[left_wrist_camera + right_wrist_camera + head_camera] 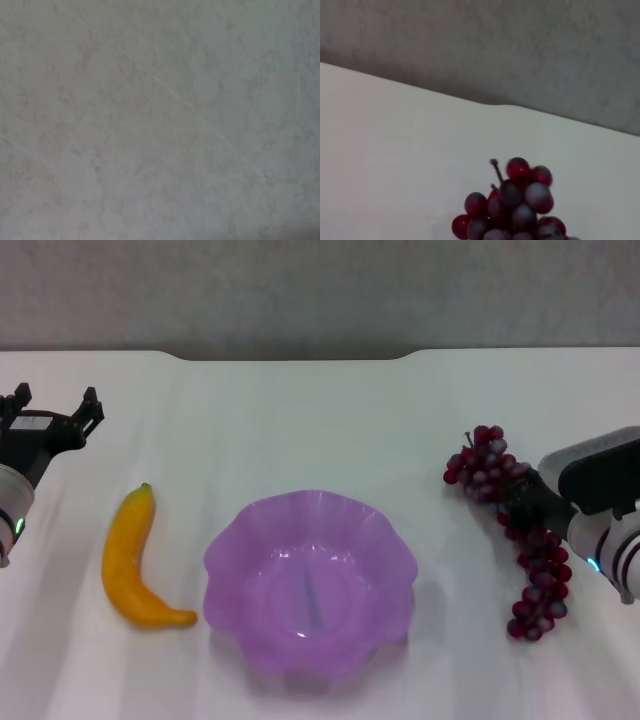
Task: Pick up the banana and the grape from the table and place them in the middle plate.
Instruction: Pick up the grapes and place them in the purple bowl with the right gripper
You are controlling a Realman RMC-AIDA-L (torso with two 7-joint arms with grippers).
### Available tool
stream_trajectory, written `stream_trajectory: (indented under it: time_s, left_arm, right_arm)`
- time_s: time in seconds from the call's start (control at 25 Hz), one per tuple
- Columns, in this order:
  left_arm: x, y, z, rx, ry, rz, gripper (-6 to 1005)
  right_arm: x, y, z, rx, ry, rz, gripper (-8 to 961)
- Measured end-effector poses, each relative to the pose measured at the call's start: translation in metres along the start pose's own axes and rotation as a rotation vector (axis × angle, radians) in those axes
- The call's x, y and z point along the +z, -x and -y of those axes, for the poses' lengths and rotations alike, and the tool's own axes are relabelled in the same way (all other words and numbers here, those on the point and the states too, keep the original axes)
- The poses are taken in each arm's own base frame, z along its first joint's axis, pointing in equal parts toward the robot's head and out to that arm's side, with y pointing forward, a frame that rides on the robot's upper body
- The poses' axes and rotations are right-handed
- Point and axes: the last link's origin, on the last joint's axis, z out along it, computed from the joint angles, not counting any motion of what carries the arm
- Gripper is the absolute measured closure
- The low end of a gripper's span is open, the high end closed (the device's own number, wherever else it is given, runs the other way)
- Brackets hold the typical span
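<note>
The banana lies on the white table, left of the middle plate, a translucent purple bowl with a wavy rim and nothing in it. To the plate's right the grape stretches out as a long dark-red bunch. My right gripper is down at the bunch's middle, its dark tip among the berries. The bunch's stem end fills the lower part of the right wrist view. My left gripper hovers open at the far left, behind the banana and apart from it.
The table's far edge meets a grey wall behind. The left wrist view holds only the grey wall. White tabletop lies between the plate and each fruit.
</note>
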Motion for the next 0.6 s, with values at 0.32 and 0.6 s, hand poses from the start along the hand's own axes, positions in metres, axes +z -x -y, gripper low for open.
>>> stream_trajectory:
  time_s: [0.32, 0.6]
  left_arm:
    - [-0.0002, 0.0002, 0.0001, 0.0, 0.0, 0.0, 121]
    - [-0.0002, 0.0002, 0.0001, 0.0, 0.0, 0.001, 121]
  right_arm:
    - [-0.0017, -0.0029, 0.0002, 0.008, -0.019, 0.035, 659]
    - [-0.0048, -0.0004, -0.0001, 0.006, -0.039, 0.097, 671]
